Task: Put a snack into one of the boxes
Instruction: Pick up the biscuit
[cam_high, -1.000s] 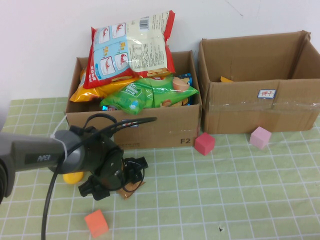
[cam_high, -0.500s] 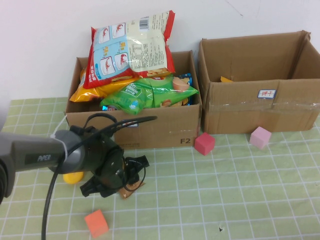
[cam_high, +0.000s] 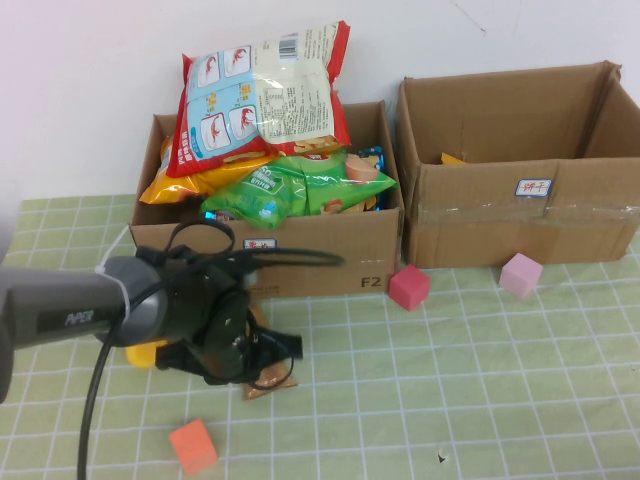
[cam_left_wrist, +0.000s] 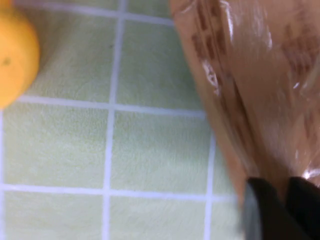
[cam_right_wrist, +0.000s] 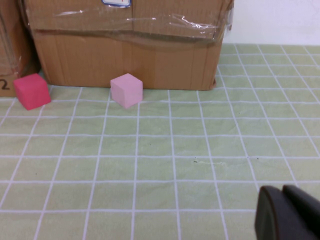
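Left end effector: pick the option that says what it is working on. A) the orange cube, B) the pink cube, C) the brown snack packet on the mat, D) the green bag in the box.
C: in the high view the left end effector is low over the brown snack packet on the mat, and the left wrist view shows that packet at its fingertips. The right end effector hangs apart, above bare mat.

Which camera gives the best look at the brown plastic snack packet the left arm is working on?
The left wrist view: the brown glossy snack packet fills much of it, with the left end effector at its edge. The high view shows only a corner under that arm. The right wrist view misses it, showing the right end effector over the mat.
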